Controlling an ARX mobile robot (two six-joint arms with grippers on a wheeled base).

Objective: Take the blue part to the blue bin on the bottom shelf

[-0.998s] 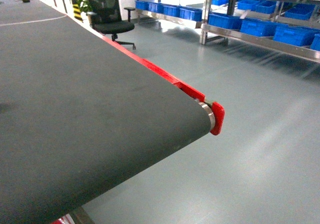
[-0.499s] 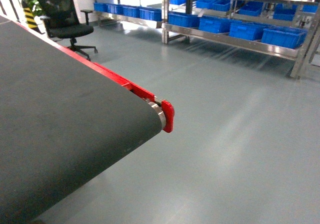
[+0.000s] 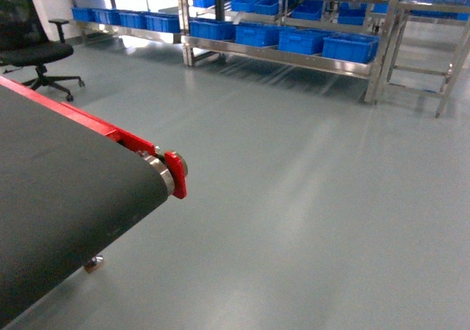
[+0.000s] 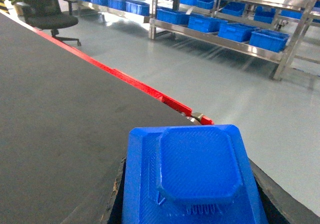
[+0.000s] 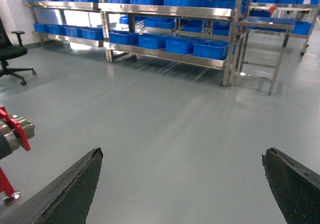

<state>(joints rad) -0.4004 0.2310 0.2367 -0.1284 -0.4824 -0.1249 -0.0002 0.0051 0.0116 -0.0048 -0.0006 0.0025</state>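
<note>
Right now your left end effector (image 4: 187,204) grips the blue part (image 4: 192,176) at lower centre, while your right end effector (image 5: 182,184) gapes empty.

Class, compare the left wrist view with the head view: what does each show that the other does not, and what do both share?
Only the left wrist view shows the blue part, filling the bottom of the frame where the left pincer would sit; its fingers are barely visible. Of the two, only the head view clearly shows the belt's end roller, its red end cap and a foot below. Both show the dark belt, its red edge rail, the office chair, the grey floor and the steel rack's bottom shelf lined with blue bins.
</note>
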